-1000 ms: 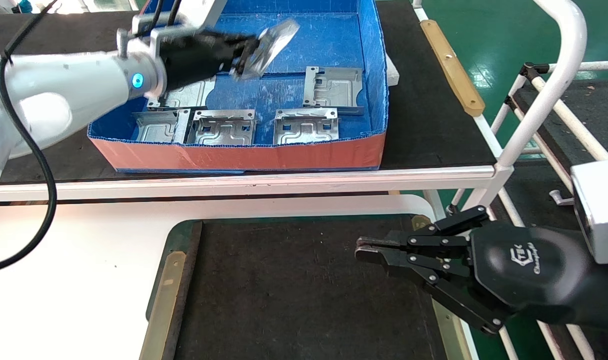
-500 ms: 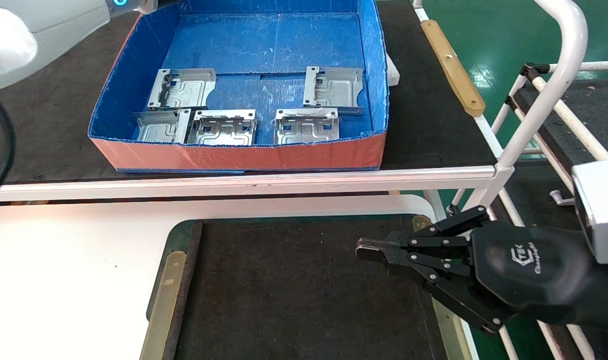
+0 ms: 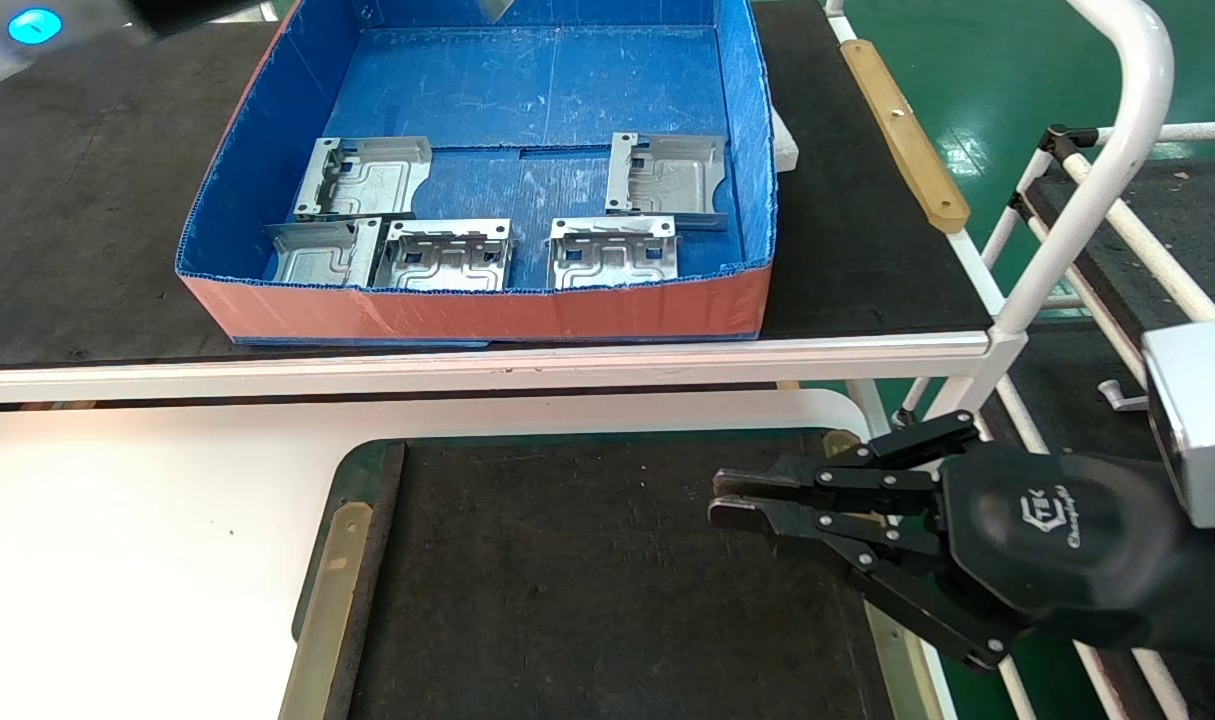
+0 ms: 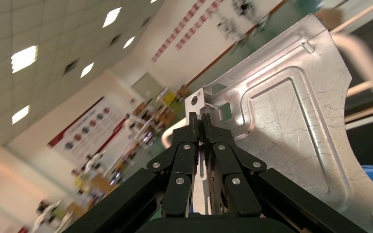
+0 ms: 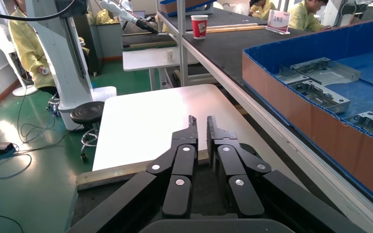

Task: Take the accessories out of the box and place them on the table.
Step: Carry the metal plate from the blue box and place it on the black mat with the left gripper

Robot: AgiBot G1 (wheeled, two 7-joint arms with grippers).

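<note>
My left gripper (image 4: pixel 200 119) is shut on the flange edge of a silver accessory plate (image 4: pixel 291 126) and holds it high in the air. In the head view only a corner of that plate (image 3: pixel 492 8) shows at the top edge, above the far side of the blue box (image 3: pixel 467 310). Several more plates lie in the box, among them one at the left (image 3: pixel 364 178), one at the right (image 3: pixel 665 178) and one by the front wall (image 3: pixel 612 252). My right gripper (image 3: pixel 727 500) hovers empty over the right edge of the dark mat (image 3: pixel 587 580), its fingers almost together.
The box sits on a black-topped bench with a white front rail (image 3: pixel 467 365). The white table (image 3: pixel 147 520) lies in front of it, with brass strips (image 3: pixel 327 600) beside the mat. A white tube frame (image 3: pixel 1097 190) stands at the right. A paper cup (image 5: pixel 199 25) stands on the far bench.
My left arm has lifted the plate up and back from over the box, almost out of the head view. The right gripper has stayed in place.
</note>
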